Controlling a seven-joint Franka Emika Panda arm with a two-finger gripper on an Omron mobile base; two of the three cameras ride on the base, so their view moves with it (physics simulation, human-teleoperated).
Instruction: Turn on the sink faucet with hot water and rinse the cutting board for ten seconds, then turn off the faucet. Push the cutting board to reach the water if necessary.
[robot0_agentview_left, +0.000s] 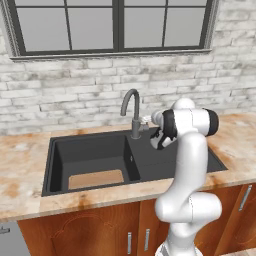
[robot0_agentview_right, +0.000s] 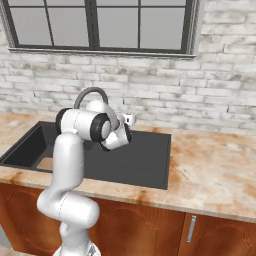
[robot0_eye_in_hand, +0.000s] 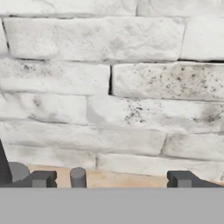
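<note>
A white brick wall (robot0_eye_in_hand: 113, 87) is rising behind the matte black sink (robot0_agentview_left: 100, 150), with a dark-framed window (robot0_agentview_left: 115, 25) above it, cut off at the top edge of both base views. The mottled stone countertop (robot0_agentview_right: 215, 170) is wrapping around the sink, and brown cabinet doors (robot0_agentview_right: 150, 225) are running below it, cropped at the bottom.

The robot arm (robot0_agentview_left: 187, 165) is standing in front of the sink's flat draining side, its elbow blocking part of that surface in the left base view and hiding the lower faucet in the right base view. The sink faucet (robot0_agentview_left: 133, 112) is curving up at the back rim of the sink, between basin and draining side; its small side lever is hard to make out behind the hand.

The cutting board (robot0_agentview_left: 96, 179) is lying flat on the basin floor at the front of the sink, its near edge hidden by the basin wall; in the right base view a mere sliver is showing beside the arm.

The gripper (robot0_eye_in_hand: 111, 178) is hovering just right of the faucet's base, pointing at the wall, its two dark fingertips (robot0_eye_in_hand: 179, 178) standing well apart with a small grey cylinder between them.
</note>
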